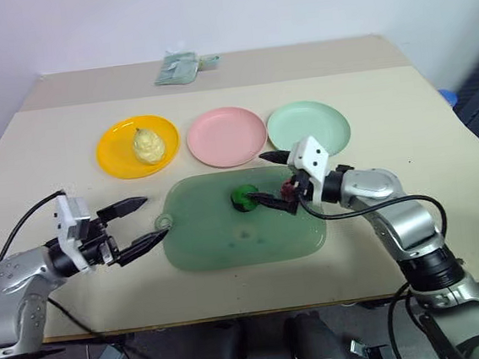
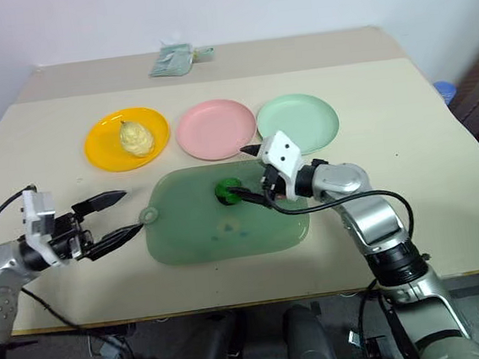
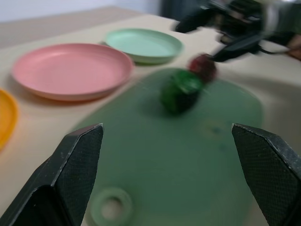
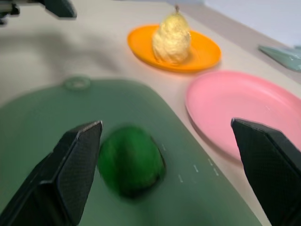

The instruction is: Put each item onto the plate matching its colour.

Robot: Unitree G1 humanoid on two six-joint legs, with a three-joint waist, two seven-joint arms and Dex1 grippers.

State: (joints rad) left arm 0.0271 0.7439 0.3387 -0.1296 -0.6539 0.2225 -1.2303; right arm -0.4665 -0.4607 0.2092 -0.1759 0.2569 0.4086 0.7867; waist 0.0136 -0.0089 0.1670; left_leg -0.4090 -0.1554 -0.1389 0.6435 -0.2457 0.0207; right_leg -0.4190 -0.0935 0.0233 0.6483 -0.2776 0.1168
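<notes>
The pale yellow pear-shaped item [image 1: 147,145] stands on the orange-yellow plate [image 1: 119,161]. The pink plate [image 1: 227,136] and the mint green plate [image 1: 308,126] are bare. On the translucent green tray [image 1: 229,244] lie the dark green round item [image 1: 243,198] and, just to its right, the maroon round item [image 1: 288,190]. My right gripper [image 1: 259,178] is open over the tray's far right part. The green item [image 4: 130,160] sits between its fingers [image 4: 66,174], close to one of them, with the maroon one back beside the wrist. My left gripper [image 1: 155,217] is open and empty at the tray's left end.
A folded pale green packet [image 1: 180,68] lies at the table's far edge. The three plates form a row behind the tray. The tray has a small ring tab [image 1: 164,223] at its left end. Bare tabletop [image 1: 406,146] stretches to the right.
</notes>
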